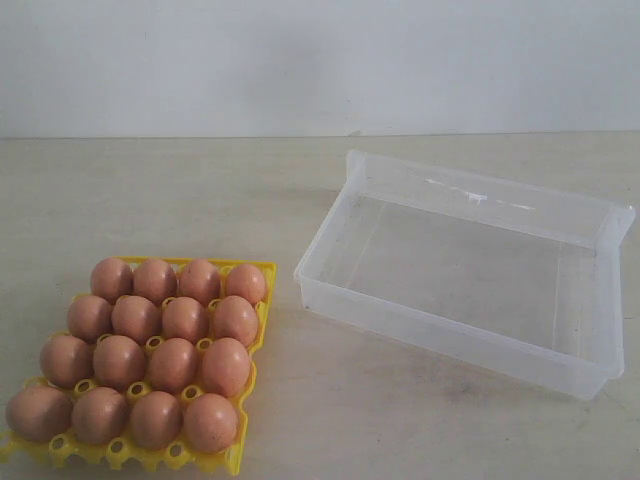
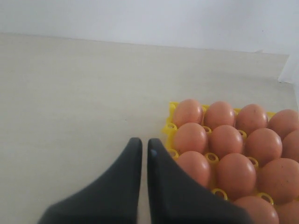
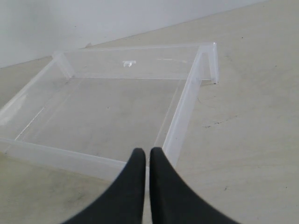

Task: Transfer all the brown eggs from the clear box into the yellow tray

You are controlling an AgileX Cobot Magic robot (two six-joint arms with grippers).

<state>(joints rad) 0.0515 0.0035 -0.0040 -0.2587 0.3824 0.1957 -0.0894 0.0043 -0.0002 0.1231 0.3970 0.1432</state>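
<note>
- Jaws of the left gripper (image 2: pixel 144 145) are pressed together on nothing, just beside the yellow tray (image 2: pixel 170 126). The right gripper (image 3: pixel 144 155) is likewise closed and bare, close to a wall of the clear box (image 3: pixel 183 107).
- Brown eggs (image 1: pixel 172 363), sixteen, fill the tray's cups at eight o'clock in the exterior view; the box at three o'clock holds none.
- Shells matte, smooth, oval: likely light, brittle and slippery, best taken gently across the widest middle.
- Tray looks like rigid bright plastic lattice; box thin, transparent, low-walled.
</note>
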